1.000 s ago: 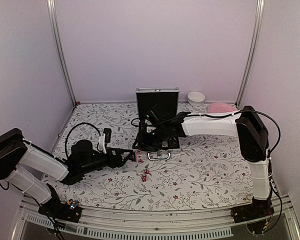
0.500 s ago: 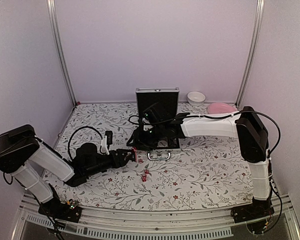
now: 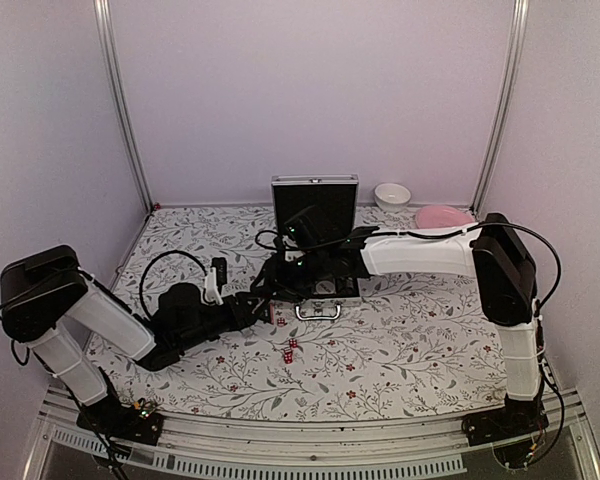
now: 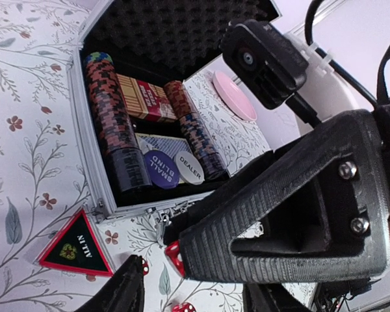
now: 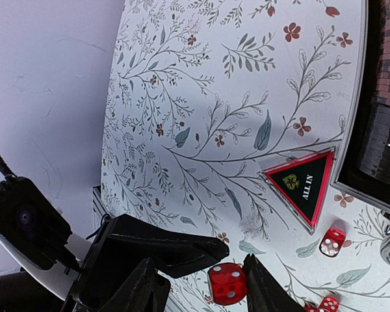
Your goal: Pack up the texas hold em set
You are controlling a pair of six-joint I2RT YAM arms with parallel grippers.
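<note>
The tiny red die [image 4: 174,255] lies on the floral-cloth table [image 3: 410,340] just off the near left corner of the open silver aluminium case [image 4: 78,130], near the black triangular marker [image 4: 75,246]. The left gripper [image 4: 195,291], half-open and empty, brackets another red die, held up in the right gripper, and should close squarely on opposite faces. The right gripper [image 5: 200,270], also half-open but holding that die, crowds that spot; freer room lies toward the table's near edge.

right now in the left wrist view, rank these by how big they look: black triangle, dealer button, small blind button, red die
1. black triangle
2. small blind button and dealer button, about alike
3. red die, partly hidden
</note>
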